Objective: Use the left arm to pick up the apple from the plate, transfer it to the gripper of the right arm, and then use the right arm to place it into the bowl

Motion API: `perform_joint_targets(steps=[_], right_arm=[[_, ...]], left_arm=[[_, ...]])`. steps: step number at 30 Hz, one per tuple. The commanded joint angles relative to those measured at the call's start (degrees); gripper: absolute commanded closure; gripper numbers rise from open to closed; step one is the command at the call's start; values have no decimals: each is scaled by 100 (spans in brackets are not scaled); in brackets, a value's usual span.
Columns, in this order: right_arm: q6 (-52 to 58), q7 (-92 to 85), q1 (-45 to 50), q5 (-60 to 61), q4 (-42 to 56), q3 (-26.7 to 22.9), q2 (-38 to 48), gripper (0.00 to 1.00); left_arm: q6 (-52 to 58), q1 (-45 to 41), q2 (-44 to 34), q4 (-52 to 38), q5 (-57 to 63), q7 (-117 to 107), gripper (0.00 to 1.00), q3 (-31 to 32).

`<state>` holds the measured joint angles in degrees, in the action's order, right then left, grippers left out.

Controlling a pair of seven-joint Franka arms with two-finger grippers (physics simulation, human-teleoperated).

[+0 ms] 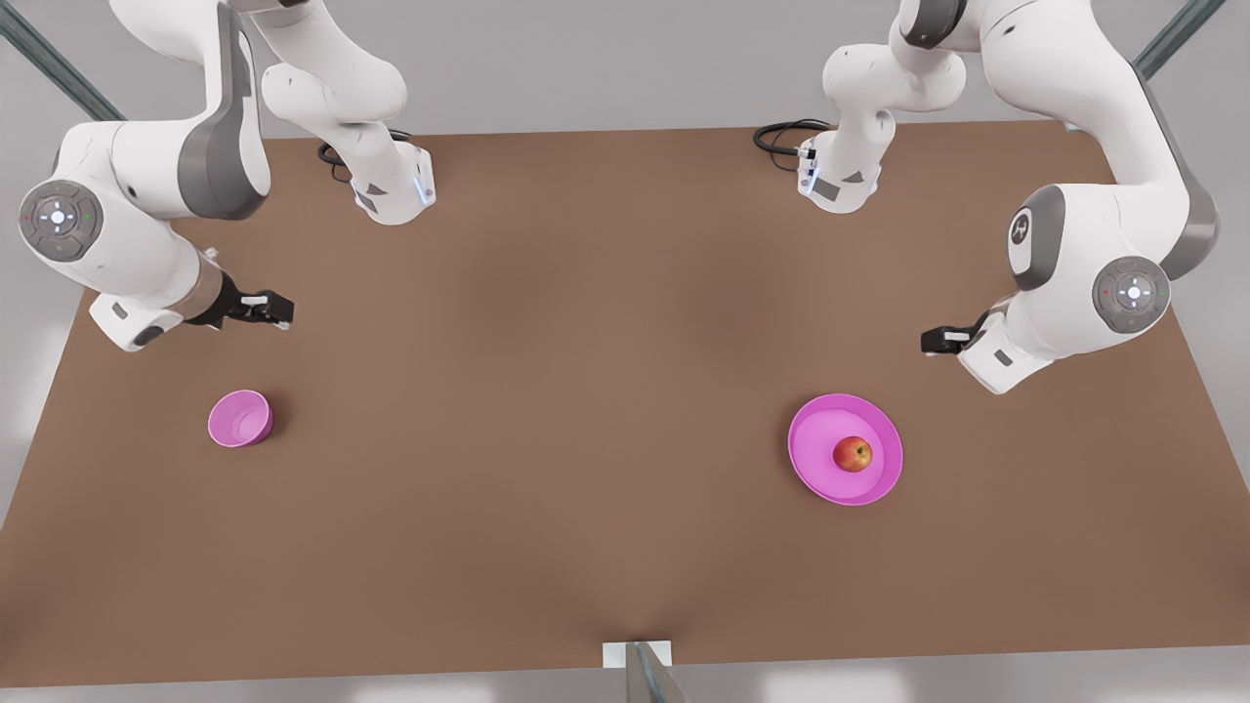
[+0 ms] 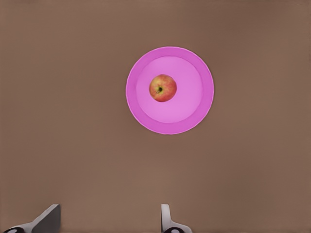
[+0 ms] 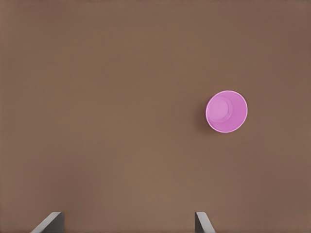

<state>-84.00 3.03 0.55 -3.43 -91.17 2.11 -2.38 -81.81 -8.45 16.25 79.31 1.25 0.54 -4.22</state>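
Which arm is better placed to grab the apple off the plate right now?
The left arm. Its open left gripper hangs near the plate holding the apple. The open right gripper waits across the table, near the bowl.

Both arms are glossy white with grey joint bands, round grey button caps, black claws and black base cables.

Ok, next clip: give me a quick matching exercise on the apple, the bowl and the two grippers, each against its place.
Things:
1. apple
2. bowl
3. left gripper
4. right gripper

Places:
A. above the table, near the plate, fingers apart
B. on the plate
C. above the table, near the bowl, fingers apart
D. on the table, front view's left

Pairs: 1-B, 2-D, 3-A, 4-C
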Motion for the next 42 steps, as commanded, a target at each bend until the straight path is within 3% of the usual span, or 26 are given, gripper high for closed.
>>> perform_joint_targets(steps=[1,3,7,10,16,21,42], right_arm=[[-46,40,-2,9,-14,0,1,0],[-46,40,-2,0,-15,0,1,0],[-29,40,-11,9,-50,-8,-17,0],[-46,40,-20,9,-94,-9,-8,0],[-46,-48,-11,0,-182,-9,-25,0],[-46,-83,-11,0,-252,-8,-34,0],[-99,-162,-11,-17,-480,0,-8,0]], left_arm=[[-28,-17,1,-3,-19,157,0,0],[-36,-17,19,-3,-159,165,0,9],[-2162,-210,1794,-205,-309,130,0,132],[-2822,-298,2348,-196,-292,104,0,132],[-4096,-254,2155,875,-520,42,0,123],[-4378,-149,2146,1289,-511,42,0,123],[-4800,-149,2568,1465,-520,25,0,123]])
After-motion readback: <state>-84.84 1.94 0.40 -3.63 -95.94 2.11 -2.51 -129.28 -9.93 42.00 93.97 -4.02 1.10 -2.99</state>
